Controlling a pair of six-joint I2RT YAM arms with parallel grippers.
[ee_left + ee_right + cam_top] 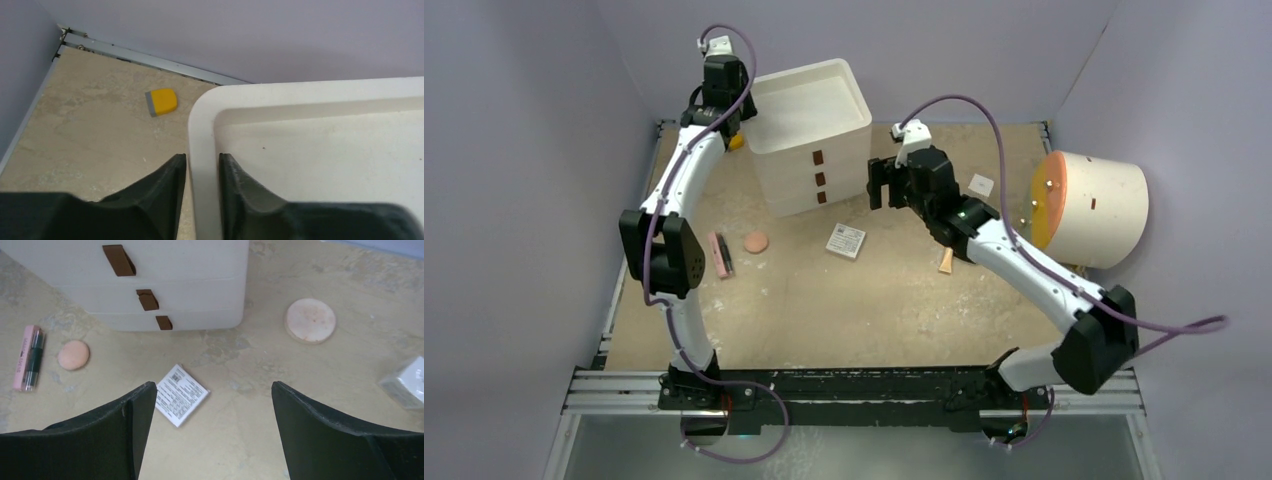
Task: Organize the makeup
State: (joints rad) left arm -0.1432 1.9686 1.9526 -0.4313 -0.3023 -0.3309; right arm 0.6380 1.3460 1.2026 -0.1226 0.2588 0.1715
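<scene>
From the overhead camera, the makeup lies scattered on the tan, mottled tabletop [844,320] in front of a white plastic three-drawer unit [809,130]. A slim pink-and-black stick [719,255] rests near the left arm. Just to its right is a small round peach disc [756,243]. A white square patterned box [846,240] sits further right, and a short tan tube [946,261] shows beside the right arm's forearm. The left gripper [744,112] is at the unit's far left corner, and the right gripper [882,185] hangs above the table beside the drawers.

In the left wrist camera, the left gripper [202,157] is set narrow, with one dark finger [170,190] outside the drawer unit's rounded white rim [202,125] and the other inside it. Whether the pads press on the rim cannot be told. A small yellow block with a grey end [161,101] lies on the table near the back corner.

In the right wrist camera, the right gripper [214,390] is spread wide and holds nothing. Below it the patterned box [181,395] lies tilted, its printed label up. The stick [28,357] and small disc [73,354] lie side by side at the left. A larger, paler round peach disc [310,320] lies flat off the drawer unit's [175,285] right corner.
</scene>
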